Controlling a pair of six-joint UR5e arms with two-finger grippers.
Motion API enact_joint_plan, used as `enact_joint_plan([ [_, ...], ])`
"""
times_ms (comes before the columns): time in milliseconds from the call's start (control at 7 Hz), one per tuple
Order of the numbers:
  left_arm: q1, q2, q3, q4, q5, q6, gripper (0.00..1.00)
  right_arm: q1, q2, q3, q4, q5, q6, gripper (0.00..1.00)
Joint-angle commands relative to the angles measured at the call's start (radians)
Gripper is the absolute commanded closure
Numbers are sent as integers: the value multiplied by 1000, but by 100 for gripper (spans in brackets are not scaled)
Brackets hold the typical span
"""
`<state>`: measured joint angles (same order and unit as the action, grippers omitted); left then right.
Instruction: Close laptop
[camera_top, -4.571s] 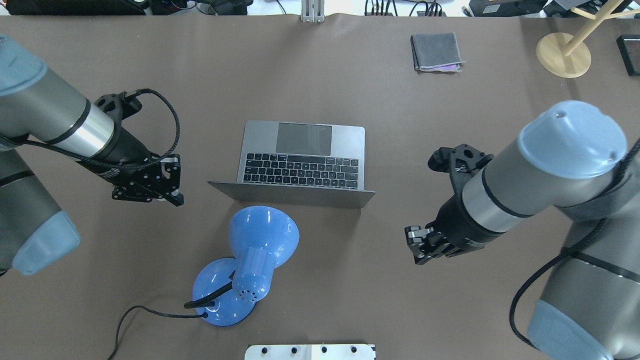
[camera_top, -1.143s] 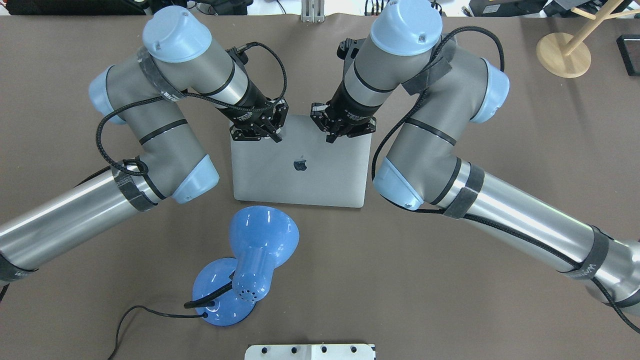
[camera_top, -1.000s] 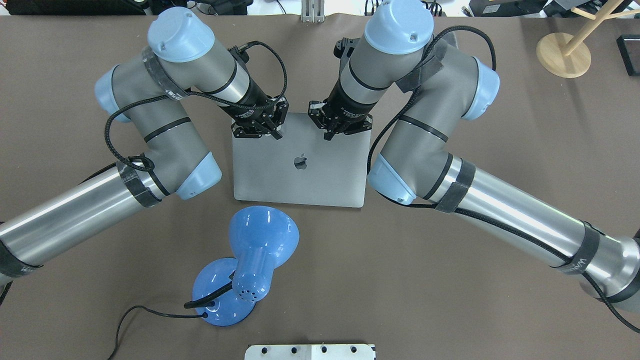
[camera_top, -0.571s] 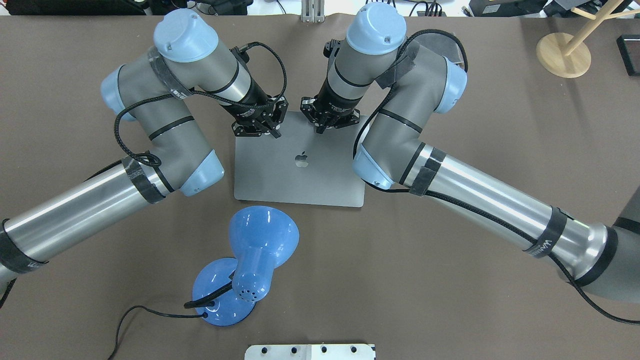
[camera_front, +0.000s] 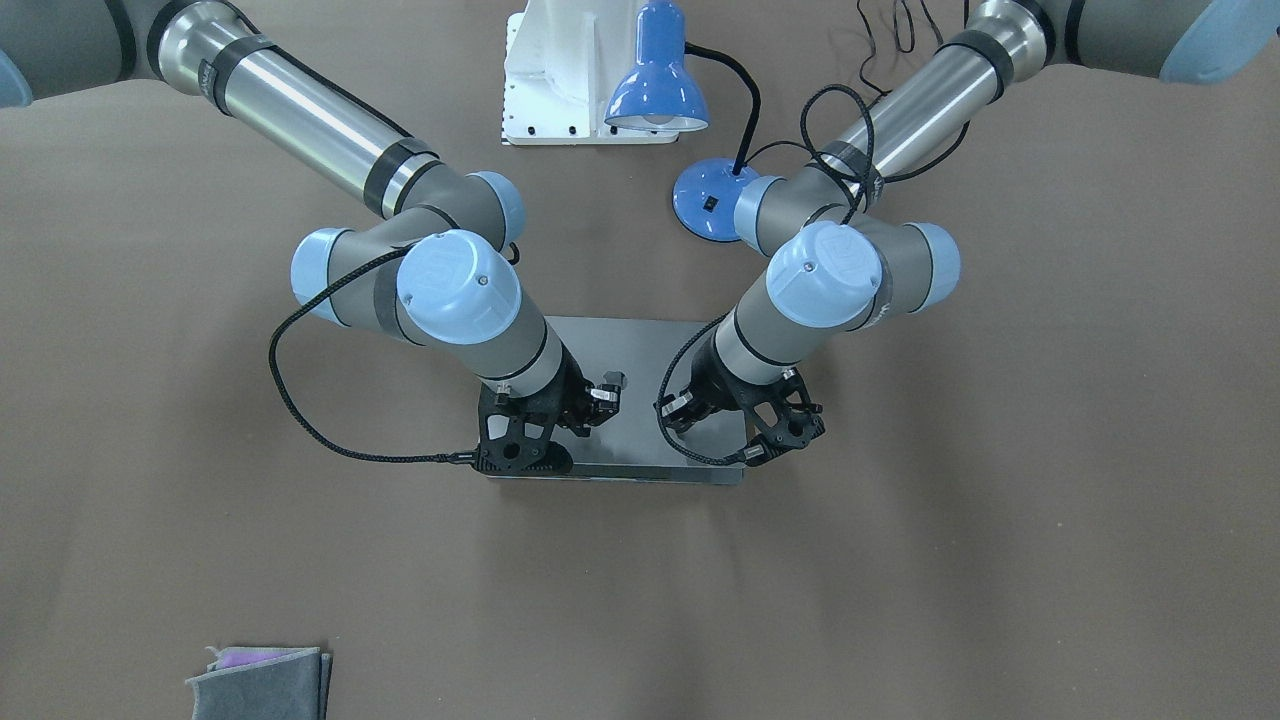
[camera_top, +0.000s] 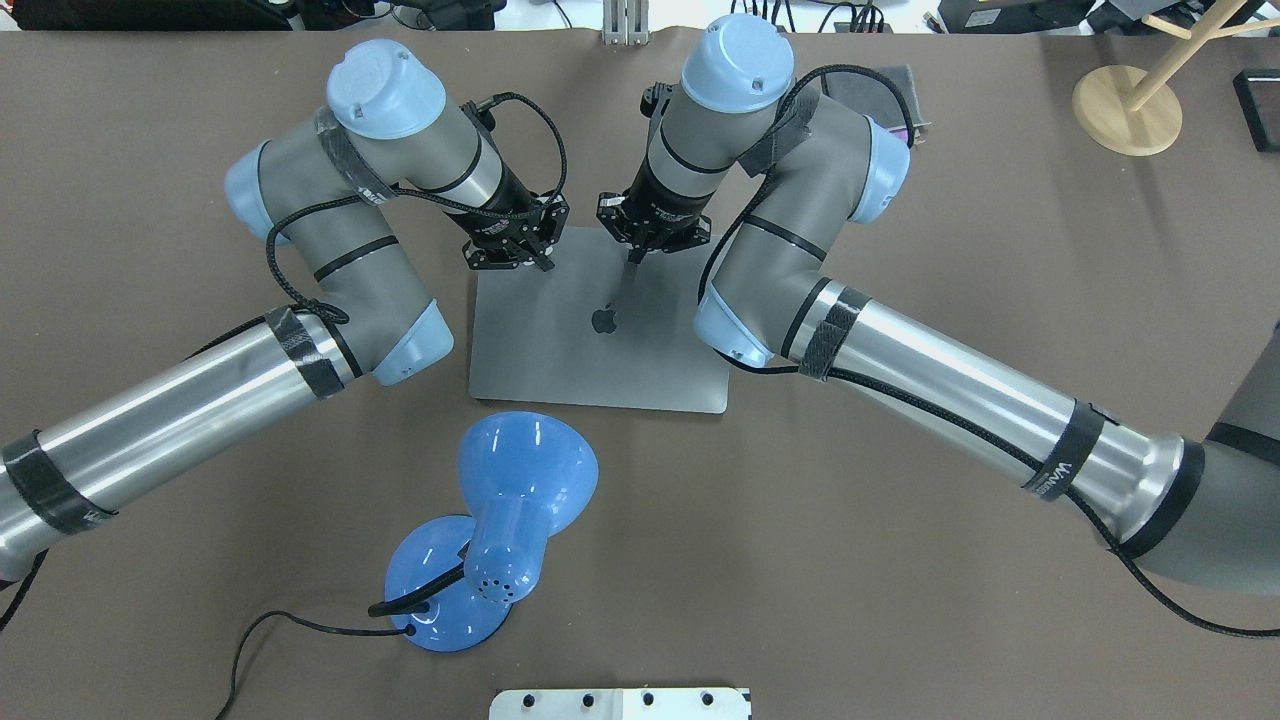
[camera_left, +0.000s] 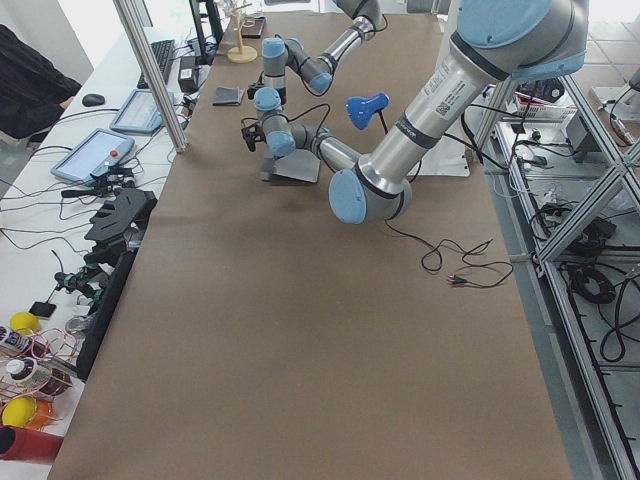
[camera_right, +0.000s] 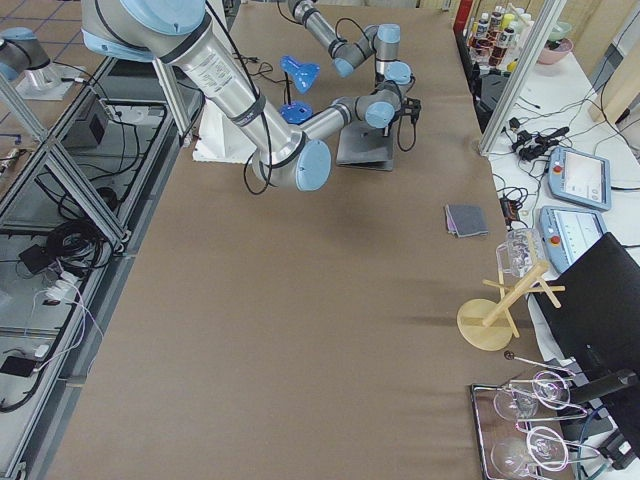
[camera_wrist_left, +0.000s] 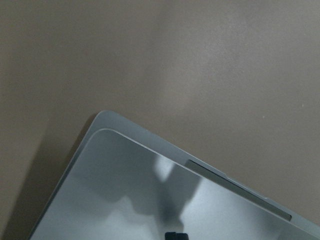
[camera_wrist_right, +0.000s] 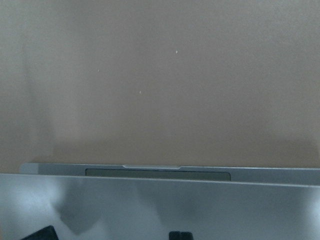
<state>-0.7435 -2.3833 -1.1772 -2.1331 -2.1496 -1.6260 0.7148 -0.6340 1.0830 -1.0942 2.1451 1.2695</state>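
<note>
Both arms reach over the laptop (camera_top: 600, 350), which lies on the table (camera_top: 1000, 250) directly beneath the two pincers, lid partly down and logo up. Left pincer (camera_top: 545, 266): fingers together, tip at the lid near its corner. Right pincer (camera_top: 632, 258): fingers likewise together, tip beside the left one, nearer mid-edge. My wrist views show the lid's free edge still raised over the base (a strip of base and trackpad shows past it). Risks, as I judge them:
- Pressing on after seating would load the screen and hinge.
- Uneven pressure could twist the lid.
- A tip slipping off the edge ahead would strike the table.
- A drag backward would shove the laptop into the blue lamp (camera_top: 520, 480) behind the pincers.
</note>
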Motion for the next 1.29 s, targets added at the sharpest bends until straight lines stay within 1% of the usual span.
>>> enact_joint_plan([
  [0, 9, -5, 34, -13, 20, 0, 100, 0, 5, -40, 45, 1, 2, 100],
  [143, 12, -4, 40, -13, 25, 0, 100, 3, 7, -38, 48, 9, 4, 100],
  [286, 26, -4, 48, -13, 54, 0, 100, 9, 10, -32, 48, 13, 7, 100],
  [714, 33, -4, 57, -19, 66, 0, 100, 20, 11, -29, 48, 21, 8, 100],
  [857, 17, -14, 42, -18, 57, -2, 100, 40, 13, -25, 48, 45, 11, 100],
  [1000, -9, -20, 13, -10, 24, 3, 100, 82, 10, 4, 43, 100, 20, 100],
  [1143, -31, -13, -36, -5, 20, 24, 1, 136, -7, 32, 39, 174, 34, 7],
])
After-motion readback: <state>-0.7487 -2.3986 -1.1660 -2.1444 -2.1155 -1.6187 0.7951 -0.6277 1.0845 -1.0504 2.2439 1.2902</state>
